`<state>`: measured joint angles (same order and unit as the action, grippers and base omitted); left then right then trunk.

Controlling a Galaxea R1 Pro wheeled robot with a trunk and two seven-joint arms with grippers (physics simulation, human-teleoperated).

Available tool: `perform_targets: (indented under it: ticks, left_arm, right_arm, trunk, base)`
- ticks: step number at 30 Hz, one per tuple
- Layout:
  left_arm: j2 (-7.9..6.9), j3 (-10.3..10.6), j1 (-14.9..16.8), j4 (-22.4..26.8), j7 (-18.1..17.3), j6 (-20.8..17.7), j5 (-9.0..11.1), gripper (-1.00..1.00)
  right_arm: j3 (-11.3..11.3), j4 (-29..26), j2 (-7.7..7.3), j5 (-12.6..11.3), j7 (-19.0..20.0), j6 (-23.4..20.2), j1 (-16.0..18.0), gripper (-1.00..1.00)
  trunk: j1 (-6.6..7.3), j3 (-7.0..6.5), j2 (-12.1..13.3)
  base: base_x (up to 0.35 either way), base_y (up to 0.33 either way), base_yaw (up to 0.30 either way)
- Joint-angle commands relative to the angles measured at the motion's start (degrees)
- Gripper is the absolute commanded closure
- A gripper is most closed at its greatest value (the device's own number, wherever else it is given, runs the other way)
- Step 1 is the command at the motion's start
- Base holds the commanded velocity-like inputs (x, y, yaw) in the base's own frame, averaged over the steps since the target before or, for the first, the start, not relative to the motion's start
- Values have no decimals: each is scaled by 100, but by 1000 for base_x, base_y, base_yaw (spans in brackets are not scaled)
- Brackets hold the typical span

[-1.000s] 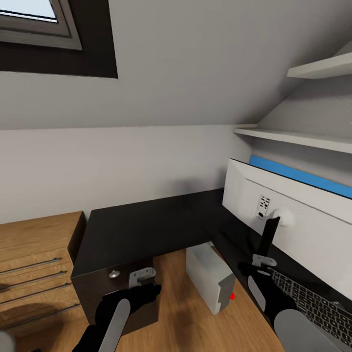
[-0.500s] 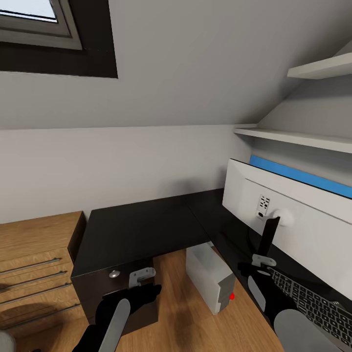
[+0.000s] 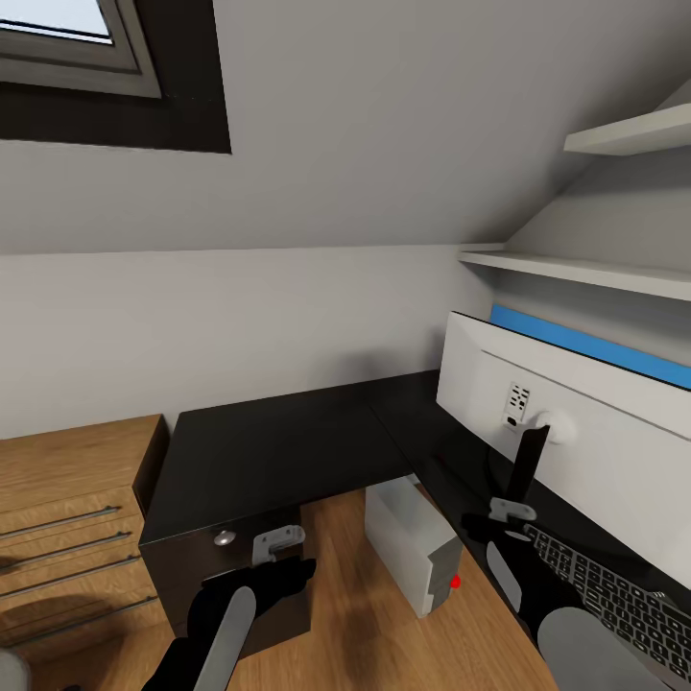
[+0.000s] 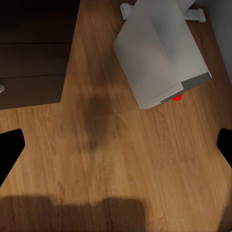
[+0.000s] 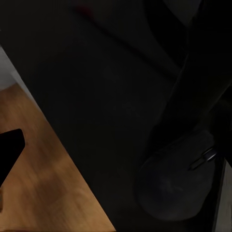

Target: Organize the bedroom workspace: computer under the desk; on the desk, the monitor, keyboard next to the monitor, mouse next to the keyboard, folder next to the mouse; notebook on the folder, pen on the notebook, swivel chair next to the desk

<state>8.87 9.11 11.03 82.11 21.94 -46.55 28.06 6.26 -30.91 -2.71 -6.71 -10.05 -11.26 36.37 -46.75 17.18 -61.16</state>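
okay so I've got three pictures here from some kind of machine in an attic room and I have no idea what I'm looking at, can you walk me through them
It's a simulated two-armed robot. The big picture is from a camera on its head, looking down over both arms: left gripper, right gripper. The black surface is a desk. On it stand a monitor, seen from its white back, and a keyboard. The grey computer sits on the floor by the desk.

The other two come from cameras on the wrists. The left one looks down at the floor and the computer; its black fingers are spread and hold nothing. The right one looks at the dark desk and a mouse; its grip is unclear.
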Motion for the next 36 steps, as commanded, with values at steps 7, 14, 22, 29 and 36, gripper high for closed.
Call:
perform_targets:
  ticks: [7, 14, 22, 29, 36]
  left_arm:
    - [0, 7, 4, -1, 44, -12, 60, -100]
    - [0, 10, 4, -2, 39, -11, 60, -100]
    - [0, 12, 4, -2, 40, -9, 60, -100]
    - [0, 12, 4, -2, 45, -4, 60, -100]
    - [0, 12, 4, -2, 41, -4, 60, -100]
  right_arm:
    - [-10, -11, -8, -54, 427, -26, 2, -100]
    - [-10, -3, -10, -50, 546, -26, 2, -100]
    - [-8, -3, -10, -45, 556, -26, 2, -100]
    - [-4, -3, -15, -41, 551, -26, 2, -100]
    - [-2, -3, -19, -41, 544, -26, 2, -100]
  trunk:
    - [0, 8, -5]
    - [0, 8, -5]
    - [0, 8, -5]
    - [-132, 115, -246]
    - [-242, 205, -446]
  base:
    - [0, 0, 0]
    - [0, 0, 0]
    - [0, 0, 0]
    - [0, 0, 0]
    - [0, 0, 0]
